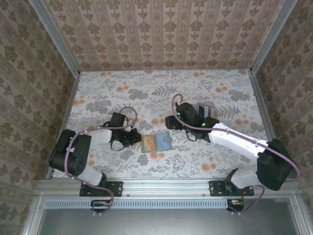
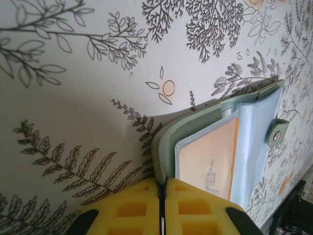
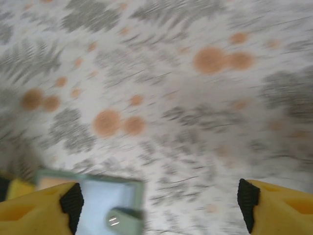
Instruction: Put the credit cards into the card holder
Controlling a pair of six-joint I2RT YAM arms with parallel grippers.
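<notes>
Nearest my station, the left claw [image 2: 163, 188] was closed flat, its yellow padded fingers [image 2: 127, 210] pinching the near edge of the small sage-green bifold card holder [image 2: 166, 142]. The card holder lay open on the floral-printed worktop [image 1: 146, 88] between the two arms, with its pale blue-green inside facing up. An orange-tan credit card [image 2: 205, 164] sat under a clear sleeve [image 2: 254, 132], and a green snap tab [image 2: 277, 133] projected from the far cover. Just beyond, the right claw [image 3: 159, 200] hovered with its jaws spread wide, gripping nothing, in a blurred view with the tab corner beside one finger. Farthest off, other thin plastic credit cards [image 1: 204, 108], blue-and-white and dark, lay partly behind the right arm; I could not count them.
</notes>
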